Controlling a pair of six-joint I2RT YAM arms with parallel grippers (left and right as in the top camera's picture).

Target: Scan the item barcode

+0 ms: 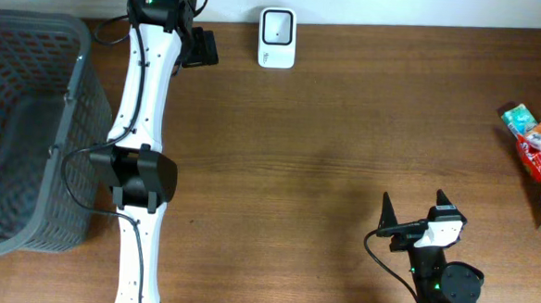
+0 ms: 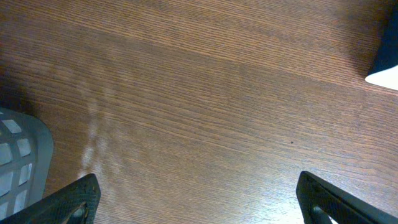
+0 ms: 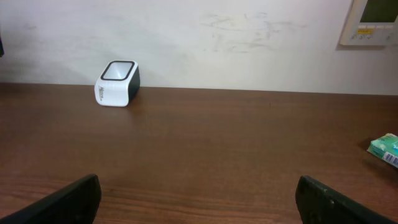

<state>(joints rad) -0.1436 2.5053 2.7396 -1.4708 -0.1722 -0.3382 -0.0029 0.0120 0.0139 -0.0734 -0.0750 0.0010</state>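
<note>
Both tools stood with their fingers spread wide apart and nothing between them. The left tool (image 1: 200, 48) hung at the far edge of the tabletop (image 1: 346, 128), at the end of its long white arm (image 1: 142, 117), a little to the left of the scanner (image 1: 277, 38) and not touching it. In the left wrist view its two black fingers (image 2: 78, 199) showed only at the lower corners, with bare brown wood between them, a grey corner of the basket (image 2: 22, 155) at the lower left, and a white and dark corner of something at the right edge that was too cropped to name. The right tool (image 1: 416, 210) sat near the front edge on the right side, close to its own base, with a black cable (image 1: 381, 250) looping beside it. Its wrist view looked across the wood to the scanner, a small white box with a dark window on top, which stood upright against the pale wall (image 3: 199, 37). The packets (image 1: 539, 152), the goods to be scanned, lay in a loose heap at the far right edge of the tabletop, well apart from both tools and from the scanner; a green packet (image 3: 387, 149) from that heap showed at the right edge of the right wrist view. A barcode could be made out on the green packet. The grey slotted basket filled the left end of the tabletop, beside the left arm.
</note>
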